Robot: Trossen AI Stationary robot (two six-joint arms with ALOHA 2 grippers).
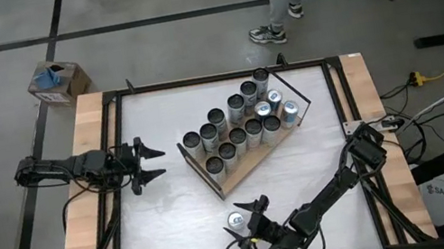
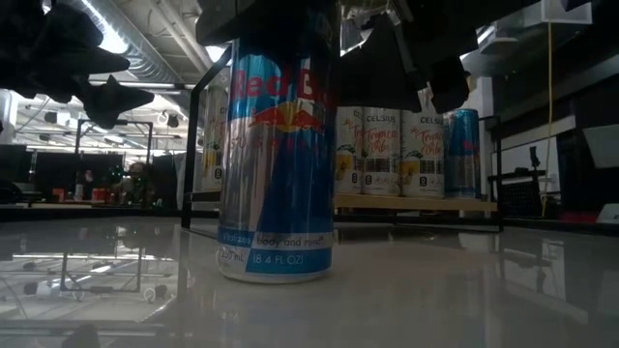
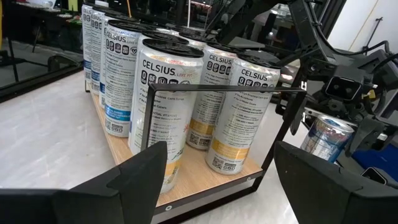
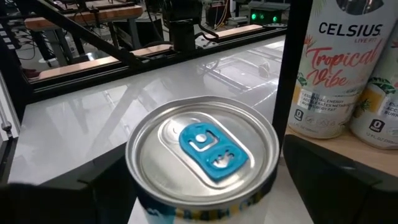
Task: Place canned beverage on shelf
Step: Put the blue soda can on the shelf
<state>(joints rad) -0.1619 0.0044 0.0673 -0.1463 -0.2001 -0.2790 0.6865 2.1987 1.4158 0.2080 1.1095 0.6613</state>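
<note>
Nearest, at the lower centre of the high view, the right gripper sits with its dark fingers spread apart on either side of a tall blue-and-silver aluminium beverage can standing upright on the glossy white table top; whether the fingers touch the can's wall cannot be told. From the right wrist view the can's round silver lid with a blue pull tab fills the lower middle of the frame, a dark finger showing to each side of it. In the low view the same can towers left of centre, standing flat on the table and mirrored in its shine. Farther on, in the middle of the high view, lies the large flat light-brown wood-grain shelf board, set diagonally with a thin black wire frame rising round it. It carries a cluster of upright white-and-pastel slim cans packed in rows, with a few blue-topped cans at its upper-right end. The blue-and-silver can stands apart from the shelf, just below its lower corner. Over at the left middle of the high view, the left gripper hovers with jaws apart, empty, pointing toward the shelf's left end. Beyond the table, at the top edge, a person's legs and shoes stand on the grey floor, and a small cardboard box rests at upper left.
</note>
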